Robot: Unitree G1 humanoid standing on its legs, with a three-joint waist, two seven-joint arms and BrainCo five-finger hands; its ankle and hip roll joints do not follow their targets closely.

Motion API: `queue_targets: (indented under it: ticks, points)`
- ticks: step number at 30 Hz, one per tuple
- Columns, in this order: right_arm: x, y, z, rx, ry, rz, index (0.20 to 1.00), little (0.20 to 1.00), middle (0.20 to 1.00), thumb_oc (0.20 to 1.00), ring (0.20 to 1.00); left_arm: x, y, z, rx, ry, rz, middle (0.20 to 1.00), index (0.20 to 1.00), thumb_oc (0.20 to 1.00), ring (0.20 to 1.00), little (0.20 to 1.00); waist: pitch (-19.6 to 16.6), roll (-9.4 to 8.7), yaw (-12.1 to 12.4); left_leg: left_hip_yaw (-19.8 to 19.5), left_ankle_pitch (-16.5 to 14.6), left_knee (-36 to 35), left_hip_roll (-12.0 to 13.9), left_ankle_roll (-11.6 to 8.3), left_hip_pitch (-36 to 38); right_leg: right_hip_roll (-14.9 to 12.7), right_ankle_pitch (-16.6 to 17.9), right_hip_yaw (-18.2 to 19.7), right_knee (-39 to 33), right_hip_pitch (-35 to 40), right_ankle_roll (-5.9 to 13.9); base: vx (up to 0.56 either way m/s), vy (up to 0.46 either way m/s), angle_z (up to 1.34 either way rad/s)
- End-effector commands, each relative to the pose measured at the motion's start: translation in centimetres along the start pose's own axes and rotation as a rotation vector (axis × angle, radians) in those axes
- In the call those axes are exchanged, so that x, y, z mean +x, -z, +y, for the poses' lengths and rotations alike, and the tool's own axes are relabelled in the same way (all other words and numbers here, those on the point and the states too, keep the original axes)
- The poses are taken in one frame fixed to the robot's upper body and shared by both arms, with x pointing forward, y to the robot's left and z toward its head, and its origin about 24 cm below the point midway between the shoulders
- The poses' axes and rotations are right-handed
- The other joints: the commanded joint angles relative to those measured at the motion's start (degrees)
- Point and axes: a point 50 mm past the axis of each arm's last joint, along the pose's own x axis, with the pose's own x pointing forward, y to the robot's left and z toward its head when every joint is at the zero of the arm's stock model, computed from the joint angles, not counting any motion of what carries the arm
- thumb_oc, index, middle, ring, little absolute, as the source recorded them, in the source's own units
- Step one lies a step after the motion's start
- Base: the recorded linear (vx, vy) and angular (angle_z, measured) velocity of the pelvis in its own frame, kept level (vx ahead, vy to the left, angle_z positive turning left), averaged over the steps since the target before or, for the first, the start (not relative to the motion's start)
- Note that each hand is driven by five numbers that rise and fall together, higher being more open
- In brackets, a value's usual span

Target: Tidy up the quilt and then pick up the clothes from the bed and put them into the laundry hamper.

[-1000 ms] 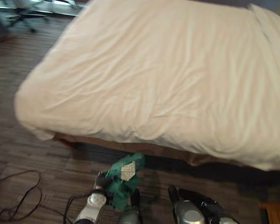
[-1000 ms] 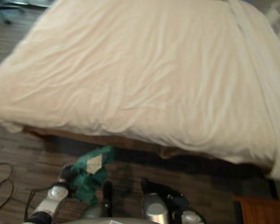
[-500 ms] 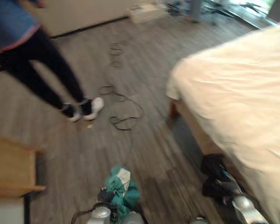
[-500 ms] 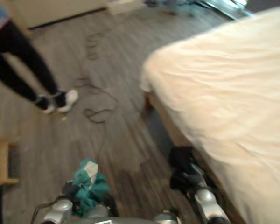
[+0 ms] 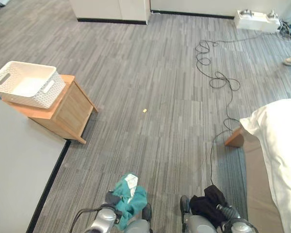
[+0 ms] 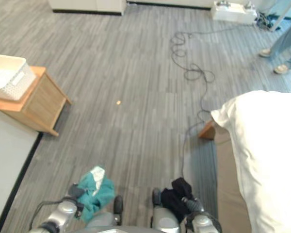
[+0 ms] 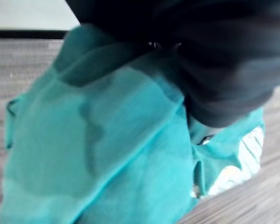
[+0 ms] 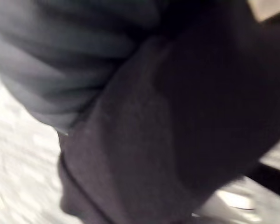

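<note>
Grey plank floor — wooden stand, white basket, quilt.

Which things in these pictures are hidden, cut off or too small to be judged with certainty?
- Left hand: its fingers are buried in the teal garment in both eye views and the left wrist view.
- Right hand: its fingers are covered by the black garment; the right wrist view is blurred.
- White hamper: cut by the edge in the right eye view.
- Small yellow speck on the floor: too small to identify.
- Quilt: cut off by the right edge.
</note>
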Motion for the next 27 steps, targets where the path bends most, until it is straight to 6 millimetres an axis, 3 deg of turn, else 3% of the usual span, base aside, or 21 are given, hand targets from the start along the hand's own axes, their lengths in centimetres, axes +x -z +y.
queue_targets:
  ticks: [1, 3, 5, 7, 10, 11, 12, 14, 16, 17, 18, 19, 20, 21, 22, 23, 24, 25, 26, 27]
  points:
    - [0.5, -1.7, -1.1, -0.077, 0.01, -0.05, 0.2, 0.2, 0.2, 0.2, 0.2, 0.3, -3.9, -2.4, 0.078, 0.053, -0.072, 0.2, 0.2, 0.2, 0.2, 0.2, -0.8, 1.56, 2.0, 0.5, -5.8, 0.1, -1.2, -0.05, 1.4, 2.2, -11.8, -0.6, 1.1, 4.5, 1.08, 0.22, -0.083, 0.02]
    - [0.5, -2.0, -1.1, -0.066, 0.003, -0.065, 0.2, 0.2, 0.2, 0.2, 0.2, 0.2, -3.8, -2.5, 0.067, 0.055, -0.069, 0.2, 0.2, 0.2, 0.2, 0.2, -0.1, 1.57, 2.3, 1.2, -6.9, 4.4, -0.8, -1.16, 0.9, 1.9, -12.4, -1.1, 1.2, 5.0, 0.79, 0.14, -0.072, 0.03]
    - [0.6, -2.9, -2.0, -0.051, 0.028, -0.098, 0.2, 0.2, 0.2, 0.2, 0.2, 0.3, -4.4, -2.3, 0.057, 0.047, -0.088, 0.2, 0.2, 0.2, 0.2, 0.2, 1.9, 1.21, 3.0, 2.5, -4.7, 16.2, 0.1, -3.36, -5.3, 1.2, -12.8, -2.2, 1.2, 6.2, -0.23, 0.06, -0.086, -0.02]
    - [0.7, -4.0, -3.0, -0.028, 0.063, -0.127, 0.2, 0.2, 0.2, 0.2, 0.2, 0.4, -5.5, -1.9, 0.048, 0.017, -0.116, 0.2, 0.2, 0.2, 0.2, 0.2, 3.6, 0.44, 4.1, 6.0, -2.6, 25.3, 1.8, -2.48, -13.0, 0.8, -14.5, -4.0, 0.5, 9.5, -0.94, 0.33, -0.116, 0.46]
    - [0.7, -4.0, -3.0, -0.03, 0.063, -0.133, 0.2, 0.2, 0.2, 0.2, 0.2, 0.2, -4.8, -2.3, 0.048, 0.031, -0.106, 0.2, 0.2, 0.2, 0.2, 0.2, 2.7, 0.34, 5.3, 9.7, -4.6, 18.9, 0.5, -0.81, -16.4, 0.3, -16.7, -4.1, 0.0, 11.2, 0.05, 0.52, 0.045, 0.09]
    - [0.7, -4.0, -3.1, -0.049, 0.065, -0.137, 0.2, 0.2, 0.2, 0.2, 0.2, 0.2, -4.2, -2.5, 0.033, 0.04, -0.092, 0.2, 0.2, 0.2, 0.2, 0.2, 1.7, 1.5, 6.5, 11.4, -1.3, 11.1, 0.4, -1.26, -17.9, 1.2, -18.8, -4.2, 0.0, 12.8, 0.75, 0.56, 0.125, -0.03]
    - [0.7, -4.0, -3.0, -0.049, 0.064, -0.137, 0.2, 0.2, 0.2, 0.2, 0.2, 0.1, -4.2, -2.5, 0.033, 0.04, -0.091, 0.2, 0.2, 0.2, 0.2, 0.2, 1.8, 1.31, 6.5, 11.5, -1.0, 10.4, 0.2, -1.24, -17.5, 1.0, -18.9, -4.2, 0.0, 13.0, 0.82, 0.62, 0.133, 0.14]
    - [0.7, -4.2, -3.2, -0.065, 0.078, -0.139, 0.2, 0.2, 0.2, 0.2, 0.2, 0.1, -3.9, -2.7, 0.043, 0.048, -0.087, 0.2, 0.2, 0.2, 0.2, 0.2, 1.5, 1.51, 7.6, 15.8, 1.4, 4.3, 1.3, -1.82, -19.6, 1.0, -21.0, -5.0, 0.0, 15.8, 1.31, 0.42, 0.08, 0.22]
    - [0.8, -4.5, -3.2, -0.074, 0.079, -0.15, 0.2, 0.2, 0.2, 0.2, 0.2, 0.0, -3.4, -2.9, 0.036, 0.057, -0.072, 0.2, 0.2, 0.2, 0.2, 0.2, 1.3, 0.91, 8.5, 16.5, 1.2, 3.3, 1.6, -2.1, -20.3, 1.2, -22.4, -5.3, 0.0, 18.2, 2.07, 0.67, 0.137, 0.15]
    - [0.7, -3.8, -2.2, -0.079, 0.053, -0.131, 0.2, 0.2, 0.2, 0.2, 0.2, 0.0, -2.7, -3.0, 0.04, 0.064, -0.053, 0.2, 0.2, 0.2, 0.2, 0.2, 0.5, 0.07, 8.7, 17.7, 2.7, 2.8, 0.4, -0.39, -18.5, 0.3, -21.6, -6.0, 1.8, 17.8, 2.52, 0.7, 0.124, -0.23]
    - [0.7, -3.8, -2.2, -0.079, 0.053, -0.13, 0.2, 0.2, 0.2, 0.2, 0.2, 0.0, -2.7, -3.0, 0.04, 0.064, -0.052, 0.2, 0.2, 0.2, 0.2, 0.2, 0.5, -0.01, 8.7, 17.7, 2.8, 2.7, 0.4, -0.38, -18.4, 0.2, -21.7, -6.0, 1.8, 17.8, 2.55, 0.72, 0.098, -0.39]
    - [0.7, -3.6, -1.9, -0.079, 0.045, -0.124, 0.2, 0.2, 0.2, 0.2, 0.2, 0.1, -2.3, -2.5, 0.041, 0.052, -0.032, 0.2, 0.2, 0.2, 0.2, 0.2, -0.2, -1.97, 9.3, 16.9, 1.6, 3.8, -1.3, 1.78, -17.1, -0.5, -18.7, -6.0, 12.9, 15.5, 5.08, 0.47, 0.092, -0.19]
    - [0.7, -3.6, -1.9, -0.079, 0.045, -0.124, 0.2, 0.2, 0.2, 0.2, 0.2, 0.1, -2.3, -2.5, 0.041, 0.052, -0.031, 0.2, 0.2, 0.2, 0.2, 0.2, -0.3, -2.02, 9.3, 17.0, 1.5, 3.8, -1.3, 1.8, -17.1, -0.5, -18.8, -6.0, 13.0, 15.4, 5.09, 0.86, 0.214, 0.07]
    - [0.7, -3.9, -2.0, -0.084, 0.05, -0.121, 0.2, 0.2, 0.2, 0.2, 0.2, 0.2, -2.8, -2.3, 0.089, 0.059, -0.051, 0.2, 0.2, 0.2, 0.2, 0.2, 0.7, -3.09, 8.2, 16.7, -1.0, 3.7, -3.1, 3.5, -13.6, -0.5, -10.1, -4.7, 26.9, 10.2, 9.34, 0.72, 0.24, 0.21]
    - [0.8, -4.9, -2.2, -0.074, 0.056, -0.154, 0.2, 0.2, 0.2, 0.2, 0.2, 0.3, -3.6, -1.4, 0.105, 0.019, -0.073, 0.2, 0.2, 0.2, 0.2, 0.2, 2.2, -0.89, 6.0, 15.5, -2.4, 1.9, -2.5, 4.35, -8.3, 0.6, -5.5, -2.9, 40.2, 2.1, 10.08, 0.71, 0.239, 0.29]
    - [0.8, -4.9, -2.2, -0.074, 0.056, -0.154, 0.2, 0.2, 0.2, 0.2, 0.2, 0.3, -3.7, -1.5, 0.105, 0.02, -0.074, 0.2, 0.2, 0.2, 0.2, 0.2, 2.1, -0.71, 6.1, 15.6, -2.4, 1.9, -2.2, 4.3, -8.6, 0.9, -5.3, -2.8, 40.1, 1.9, 10.0, 0.59, 0.19, 0.34]
    - [0.8, -6.2, -2.4, -0.069, 0.06, -0.203, 0.2, 0.2, 0.2, 0.2, 0.2, 0.5, -4.7, -0.9, 0.118, 0.002, -0.103, 0.2, 0.2, 0.2, 0.2, 0.2, 3.2, 0.82, 4.5, 14.3, -3.2, 0.4, -1.9, 4.34, -5.0, 1.0, -5.8, -3.3, 44.3, -2.3, 9.68, 0.58, 0.123, 0.52]
    - [0.6, -6.9, -2.6, -0.054, 0.068, -0.238, 0.2, 0.2, 0.2, 0.2, 0.2, 0.5, -5.9, -0.6, 0.131, -0.014, -0.151, 0.2, 0.2, 0.2, 0.2, 0.2, 4.1, 2.57, 2.9, 12.5, -4.3, 0.1, -1.1, 4.12, -2.2, 0.3, -8.4, -4.4, 42.8, -6.9, 7.18, 0.58, 0.122, 0.53]
    - [0.6, -6.9, -2.6, -0.054, 0.068, -0.238, 0.2, 0.2, 0.2, 0.2, 0.2, 0.5, -5.9, -0.6, 0.131, -0.014, -0.151, 0.2, 0.2, 0.2, 0.2, 0.2, 4.2, 2.45, 2.7, 12.4, -4.4, 0.1, -1.3, 4.15, -2.0, 0.1, -8.7, -4.5, 43.0, -6.8, 7.22, 0.53, 0.068, 0.53]
    - [0.5, -7.6, -2.7, -0.041, 0.079, -0.276, 0.2, 0.2, 0.2, 0.2, 0.2, 0.5, -7.1, -0.3, 0.132, -0.026, -0.187, 0.2, 0.2, 0.2, 0.2, 0.2, 5.1, 3.2, 1.1, 11.2, -5.4, 0.1, -1.5, 3.77, 0.0, 0.2, -11.1, -4.9, 41.3, -10.0, 5.75, 0.21, 0.017, 0.58]
